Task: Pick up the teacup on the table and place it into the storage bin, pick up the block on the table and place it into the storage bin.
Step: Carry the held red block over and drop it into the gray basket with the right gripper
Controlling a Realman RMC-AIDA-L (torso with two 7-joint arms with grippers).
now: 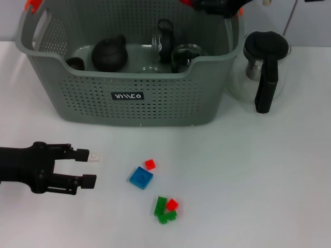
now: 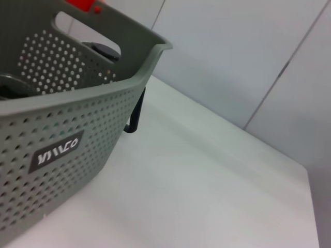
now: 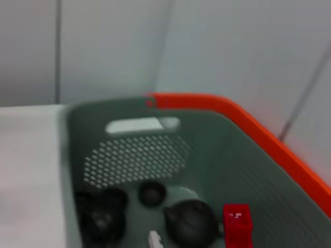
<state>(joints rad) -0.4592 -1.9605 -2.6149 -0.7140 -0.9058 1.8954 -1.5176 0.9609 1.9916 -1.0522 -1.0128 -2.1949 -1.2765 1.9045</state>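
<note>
Nearest the head camera, at the lower edge: a cluster of green blocks [image 1: 164, 210] with a small red block [image 1: 172, 204] on top, lying on the white bench [image 1: 258, 181]. Just beyond, a blue block [image 1: 140, 177] and another small red block [image 1: 150, 164], close beside each other but apart from the green cluster.

To their left, low over the bench: left gripper [image 1: 91, 168], black, fingers spread wide, holding nothing, touching nothing, pointed toward the blue block and still clear of it.

Farther back, the storage bin [image 1: 129, 98], grey and perforated, black label on the front wall, orange clip on its left rim. Inside: a dark round teapot [image 1: 109, 53], a small dark teacup [image 1: 75, 63] at the left, glass pieces toward the middle and right. Beside the bin's right end, a glass jug [image 1: 265, 67] with black lid and handle.

Right gripper [image 1: 220, 6] only partly seen at the top edge of the head view, above the bin's back right corner; its fingers are closed on a red block.

Left wrist view: the bin's labelled wall, a cut-out handle and bare bench past the corner. Right wrist view, looking down into the bin: orange-edged rim, the teapot, the teacup, plus a bright red block [image 3: 237, 223] held in the right gripper.
</note>
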